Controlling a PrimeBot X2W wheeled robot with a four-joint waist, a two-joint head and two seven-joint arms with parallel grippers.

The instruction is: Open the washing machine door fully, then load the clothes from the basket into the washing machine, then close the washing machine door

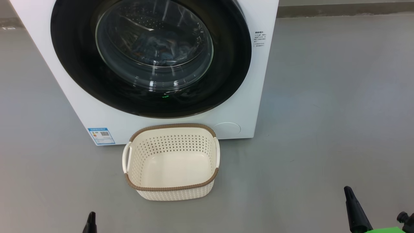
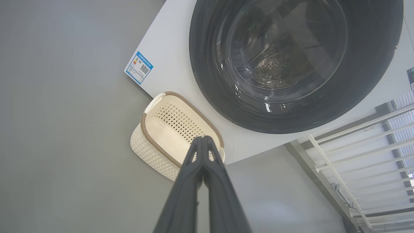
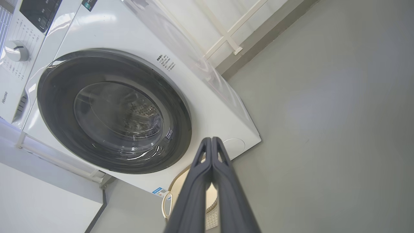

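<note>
The white washing machine (image 1: 245, 106) stands ahead with its round black-rimmed door (image 1: 81, 77) closed flat against the front. Behind the glass, blue clothes (image 1: 165, 51) lie in the steel drum. On the floor before the machine, the cream basket (image 1: 171, 161) with a brown rim holds nothing. My left gripper (image 1: 92, 215) is at the lower left, shut and holding nothing, its tips (image 2: 203, 138) pressed together. Low at the right, my right gripper (image 1: 348, 191) is shut too, with its tips (image 3: 212, 139) touching. Both hang well back from the basket and door.
Grey floor (image 1: 323, 113) stretches to the right of the machine and around the basket. A blue label (image 1: 101, 136) sits on the machine's lower left front. A white railing (image 2: 355, 142) stands beside the machine, and a control panel with a dial (image 3: 16, 51) is at the machine's top.
</note>
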